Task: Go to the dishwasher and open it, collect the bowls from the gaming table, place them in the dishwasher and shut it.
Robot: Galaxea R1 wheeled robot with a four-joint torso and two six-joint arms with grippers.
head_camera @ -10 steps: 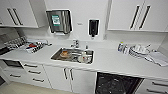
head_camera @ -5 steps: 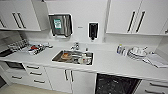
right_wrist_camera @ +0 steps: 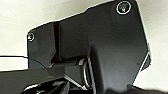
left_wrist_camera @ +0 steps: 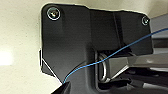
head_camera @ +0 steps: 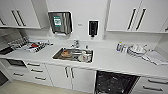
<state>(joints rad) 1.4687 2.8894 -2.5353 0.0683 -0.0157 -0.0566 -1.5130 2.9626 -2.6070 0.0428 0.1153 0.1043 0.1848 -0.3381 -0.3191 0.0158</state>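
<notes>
The dishwasher [head_camera: 115, 83] is under the white counter, right of the sink cabinet. Its dark front is shut and faces me. The bowls and the gaming table are out of view. In both wrist views my arms' dark plates hang over a pale floor.
A steel sink [head_camera: 73, 55] holding some dishes is set in the white counter [head_camera: 107, 61]. A dish rack [head_camera: 35, 46] stands at the left and stacked white plates [head_camera: 136, 50] at the right. White wall cabinets [head_camera: 130, 15] hang above, and drawers [head_camera: 35, 71] sit lower left.
The whole head view has shifted a little, so the camera moved. More of the dishwasher's dark, shut front shows now. Nothing on the counter has moved.
</notes>
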